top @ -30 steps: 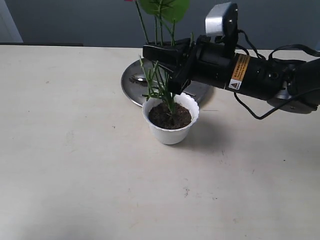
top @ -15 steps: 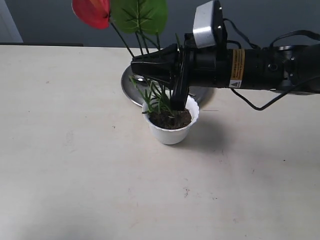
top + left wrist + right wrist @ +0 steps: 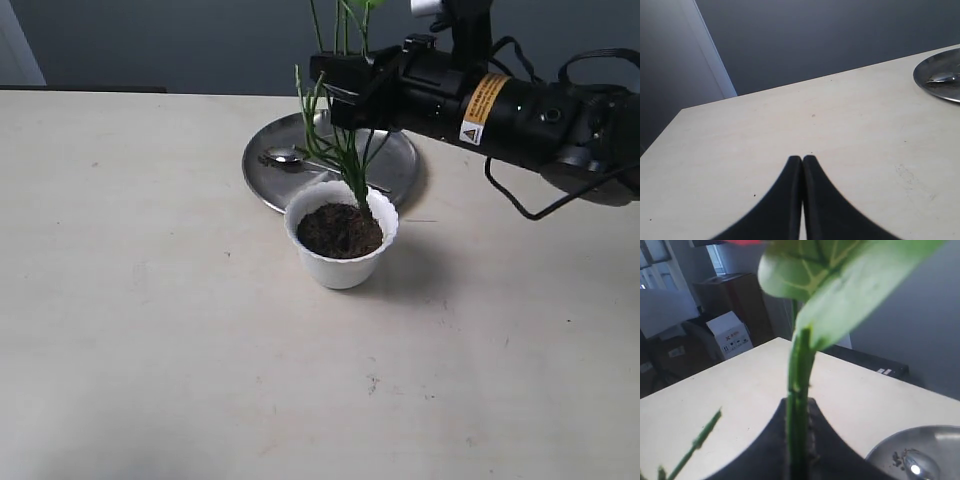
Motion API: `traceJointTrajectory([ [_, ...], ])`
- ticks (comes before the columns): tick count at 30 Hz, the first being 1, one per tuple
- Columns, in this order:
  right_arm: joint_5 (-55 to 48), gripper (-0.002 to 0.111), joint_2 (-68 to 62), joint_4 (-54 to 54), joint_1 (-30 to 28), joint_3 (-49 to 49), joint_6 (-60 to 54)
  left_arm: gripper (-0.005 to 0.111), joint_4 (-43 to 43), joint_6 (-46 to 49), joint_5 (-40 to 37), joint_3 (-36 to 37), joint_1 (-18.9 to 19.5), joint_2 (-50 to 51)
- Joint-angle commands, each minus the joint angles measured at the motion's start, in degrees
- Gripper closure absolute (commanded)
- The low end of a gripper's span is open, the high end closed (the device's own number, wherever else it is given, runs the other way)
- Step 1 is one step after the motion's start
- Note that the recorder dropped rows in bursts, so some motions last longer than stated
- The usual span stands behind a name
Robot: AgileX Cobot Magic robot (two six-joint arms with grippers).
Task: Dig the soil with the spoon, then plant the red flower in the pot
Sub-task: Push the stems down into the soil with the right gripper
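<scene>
The white pot stands mid-table, filled with dark soil. My right gripper is above and behind it, shut on the red flower's green stems. The stems hang roughly upright, with their lower end at the soil near the pot's back rim. In the right wrist view the stems run between the fingers, under a broad leaf and a sliver of red petal. The spoon lies on the steel plate. My left gripper is shut and empty over bare table.
The round steel plate sits just behind the pot, with soil crumbs near the spoon's bowl. The right arm's black body and its cable reach in from the right edge. A dark wall lies beyond the table's far edge.
The right gripper has swung back. The flower went from leaning left to upright, and its red petals left the top of the exterior view.
</scene>
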State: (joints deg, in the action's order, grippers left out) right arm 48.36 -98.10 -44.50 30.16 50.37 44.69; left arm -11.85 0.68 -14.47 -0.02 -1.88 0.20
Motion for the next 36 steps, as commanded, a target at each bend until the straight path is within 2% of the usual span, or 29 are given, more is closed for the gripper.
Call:
traceJointTrajectory([
  [1,5.4,0.109,0.5,4.5,1.4,-2.8,-2.4,0.106,0.2,-0.1,0.5,0.0,0.0,-0.2],
  [5,12.4,0.109,0.5,14.5,2.7,-6.5,-10.2,0.106,0.2,-0.1,0.5,0.0,0.0,-0.2],
  [10,13.1,0.109,0.5,17.7,4.6,-9.4,-19.7,0.106,0.2,-0.1,0.5,0.0,0.0,-0.2],
  [16,21.6,0.109,0.5,28.5,4.9,-13.0,-22.4,0.106,0.2,-0.1,0.5,0.0,0.0,-0.2],
  [26,21.6,0.109,-7.6,26.0,4.9,-12.4,-27.1,0.106,0.2,-0.1,0.5,0.0,0.0,-0.2],
  [36,21.6,0.109,-13.7,25.4,5.0,-6.9,-27.0,0.106,0.2,-0.1,0.5,0.0,0.0,-0.2],
])
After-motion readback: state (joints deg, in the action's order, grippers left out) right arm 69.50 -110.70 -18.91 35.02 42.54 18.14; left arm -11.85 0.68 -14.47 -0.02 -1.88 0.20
